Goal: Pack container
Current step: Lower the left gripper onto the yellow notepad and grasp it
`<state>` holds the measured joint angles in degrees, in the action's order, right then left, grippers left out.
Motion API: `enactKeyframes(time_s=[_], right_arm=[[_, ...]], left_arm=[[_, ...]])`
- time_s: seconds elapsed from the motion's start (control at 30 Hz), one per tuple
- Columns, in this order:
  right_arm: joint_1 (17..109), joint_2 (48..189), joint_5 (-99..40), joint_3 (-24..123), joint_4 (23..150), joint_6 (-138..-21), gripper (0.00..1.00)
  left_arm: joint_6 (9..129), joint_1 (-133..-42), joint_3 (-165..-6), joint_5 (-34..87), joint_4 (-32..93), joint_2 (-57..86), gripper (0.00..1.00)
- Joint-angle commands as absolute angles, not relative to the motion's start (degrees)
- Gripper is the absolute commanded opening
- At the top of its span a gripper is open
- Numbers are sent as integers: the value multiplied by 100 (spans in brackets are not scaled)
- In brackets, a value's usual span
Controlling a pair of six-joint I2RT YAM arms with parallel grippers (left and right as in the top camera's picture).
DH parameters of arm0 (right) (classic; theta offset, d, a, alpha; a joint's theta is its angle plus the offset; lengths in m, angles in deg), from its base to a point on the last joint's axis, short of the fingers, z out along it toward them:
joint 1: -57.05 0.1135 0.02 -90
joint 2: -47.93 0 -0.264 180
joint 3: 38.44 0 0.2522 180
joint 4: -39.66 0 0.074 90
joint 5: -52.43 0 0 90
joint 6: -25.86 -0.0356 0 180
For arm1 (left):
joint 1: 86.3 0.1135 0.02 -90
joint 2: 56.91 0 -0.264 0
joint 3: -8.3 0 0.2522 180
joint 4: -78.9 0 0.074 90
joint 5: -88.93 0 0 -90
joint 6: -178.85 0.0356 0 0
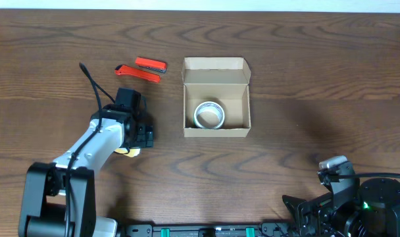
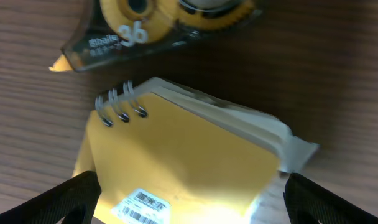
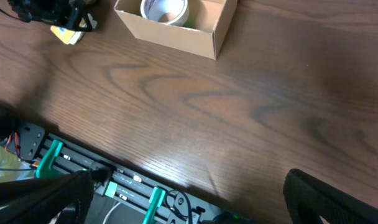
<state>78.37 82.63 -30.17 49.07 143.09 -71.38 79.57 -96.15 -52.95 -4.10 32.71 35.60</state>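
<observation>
A dark brown wooden table [image 1: 299, 79] with swirling grain fills nearly the whole view. A thin pale strip [image 1: 200, 4] runs beyond its far edge. Along the near edge sits a black rail [image 3: 77, 163] with green clamps [image 3: 154, 200]. Soft light leaves a dull sheen on the wood near that rail.

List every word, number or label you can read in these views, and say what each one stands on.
"36": white digits on the yellow hub of the tape dispenser, left wrist view.
Small white print on the dispenser's dark body beside it: too blurred to read.
Barcode sticker on the yellow spiral notepad: its print is too small to read.
Cardboard box: no text visible on it.
</observation>
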Motion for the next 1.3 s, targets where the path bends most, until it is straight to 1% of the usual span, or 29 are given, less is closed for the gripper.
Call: enactKeyframes(time_s=[0.0,0.6,0.67,0.7,0.73,0.77,0.9,1.07,1.13,1.27], right_arm=[[7900,8243,-3071,4912,14305,-7201,99],[7898,8243,-3071,4912,14305,-7201,99],[7898,8243,-3071,4912,14307,-7201,99],[7900,8243,-3071,4912,14307,-7201,99],[7900,8243,-3071,4912,14305,-7201,99],[7898,8243,-3071,4912,14305,-7201,99],[7900,8243,-3071,4912,14305,-7201,99],[7900,8243,-3071,4912,14305,-7201,99],[7898,8243,-3071,4912,14305,-7201,99],[7898,8243,-3071,4912,14305,-7201,99]], left_arm=[[7800,-9595,-5240,-639,3361,3632,95],[7809,-9597,-5240,-806,3553,4016,95],[7809,-9597,-5240,-806,3560,4016,96],[7809,-9597,-5240,-808,3557,4016,99],[7809,-9597,-5240,-806,3555,4016,100],[7809,-9597,-5240,-808,3555,4016,93],[7807,-9597,-5244,-784,3536,4010,84],[7804,-9597,-5257,-742,3536,4003,75],[7802,-9597,-5286,-742,3494,3992,70],[7789,-9597,-5417,-744,3361,3931,67]])
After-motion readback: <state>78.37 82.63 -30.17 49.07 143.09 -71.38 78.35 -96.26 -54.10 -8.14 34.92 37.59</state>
